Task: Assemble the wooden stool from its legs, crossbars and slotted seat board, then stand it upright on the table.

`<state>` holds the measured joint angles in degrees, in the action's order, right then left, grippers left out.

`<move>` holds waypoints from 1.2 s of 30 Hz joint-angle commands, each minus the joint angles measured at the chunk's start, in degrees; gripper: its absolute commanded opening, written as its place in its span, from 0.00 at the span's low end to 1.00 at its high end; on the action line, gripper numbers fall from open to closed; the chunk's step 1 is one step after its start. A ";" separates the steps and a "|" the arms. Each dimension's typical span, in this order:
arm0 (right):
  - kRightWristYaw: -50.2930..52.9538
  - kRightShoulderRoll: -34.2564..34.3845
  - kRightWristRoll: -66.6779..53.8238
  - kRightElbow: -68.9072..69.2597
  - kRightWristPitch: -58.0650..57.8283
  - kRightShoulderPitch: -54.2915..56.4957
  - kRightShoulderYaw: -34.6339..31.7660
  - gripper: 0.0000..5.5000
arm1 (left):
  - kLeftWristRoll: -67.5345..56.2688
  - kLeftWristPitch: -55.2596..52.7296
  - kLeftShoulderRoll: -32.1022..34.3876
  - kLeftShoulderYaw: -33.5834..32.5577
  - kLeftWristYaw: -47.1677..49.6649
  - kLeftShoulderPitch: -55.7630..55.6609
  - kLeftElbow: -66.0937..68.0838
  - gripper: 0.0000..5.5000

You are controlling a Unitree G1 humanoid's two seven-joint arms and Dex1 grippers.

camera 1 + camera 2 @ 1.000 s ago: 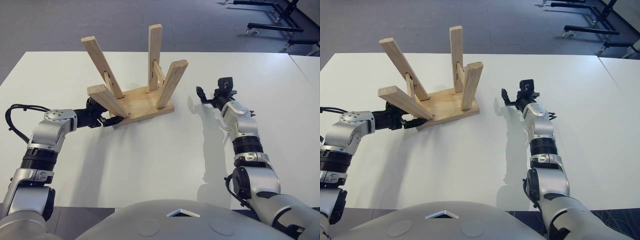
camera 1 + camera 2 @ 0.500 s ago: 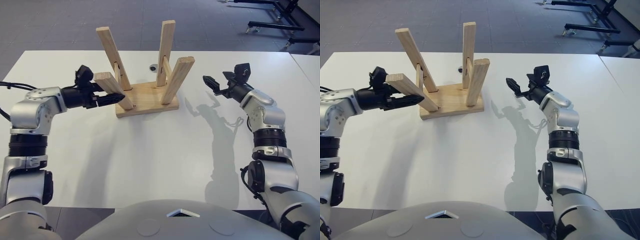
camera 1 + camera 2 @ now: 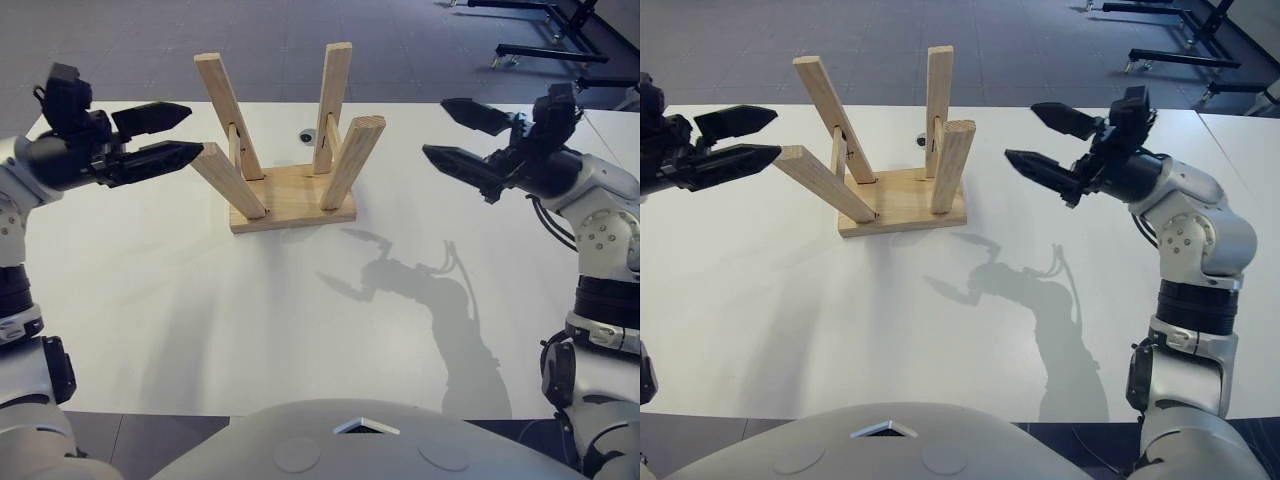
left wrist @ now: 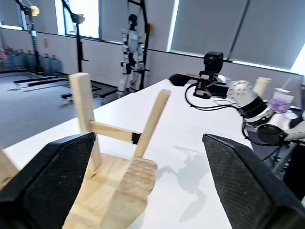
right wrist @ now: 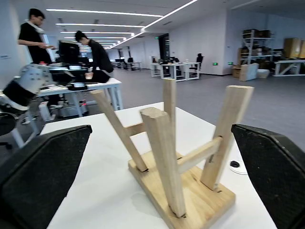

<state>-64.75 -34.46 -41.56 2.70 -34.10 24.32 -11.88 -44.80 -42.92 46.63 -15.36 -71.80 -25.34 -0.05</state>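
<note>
The wooden stool rests upside down on the white table. Its seat board lies flat and four legs point up, joined by crossbars. My left gripper hovers open to the left of the stool, its tips just short of the front-left leg and touching nothing. On the other side my right gripper hangs open above the table, well apart from the stool. In the left wrist view the stool sits between the dark fingers. The stool appears likewise in the right wrist view.
A small round object lies on the table just behind the stool. The table's far edge runs close behind it, and black metal frames stand on the floor at the back right. Bare tabletop stretches in front of the stool.
The stool still sits flat on its seat board. My left gripper has left the front-left leg, rising and drawing back left. My right gripper has lifted and pulled away right.
</note>
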 commanded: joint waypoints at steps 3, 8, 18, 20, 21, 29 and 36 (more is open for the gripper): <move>-0.43 4.85 5.10 -7.79 4.06 6.86 7.67 0.98 | -1.29 -1.16 -0.12 2.01 -0.82 1.84 -1.78 0.75; -1.08 7.08 8.54 -15.75 6.94 11.65 10.03 0.98 | -0.81 -0.73 -0.25 1.94 -0.10 1.29 0.91 0.64; -2.90 9.26 9.66 -18.66 7.12 14.34 12.11 0.67 | -0.55 -0.13 -1.59 3.89 1.11 2.07 -0.32 0.36; -3.38 9.14 9.68 -18.70 7.07 14.33 12.17 0.59 | -0.46 -0.04 -1.54 4.24 1.04 2.10 -0.54 0.29; -3.59 9.07 9.47 -18.59 6.90 14.27 12.03 0.56 | -0.41 0.01 -1.56 4.39 1.04 2.12 -0.61 0.27; -4.06 8.55 7.86 -14.58 5.08 12.01 11.52 0.33 | -0.88 -0.26 -1.25 5.24 0.52 1.52 -1.03 0.25; -3.44 7.59 5.24 -5.79 0.86 8.18 10.74 0.31 | 0.22 0.03 -0.61 8.35 -1.93 0.88 -1.49 0.25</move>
<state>-67.95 -27.39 -33.54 -6.46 -31.45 33.02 -1.00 -46.18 -41.88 45.82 -9.73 -73.62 -23.95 -1.45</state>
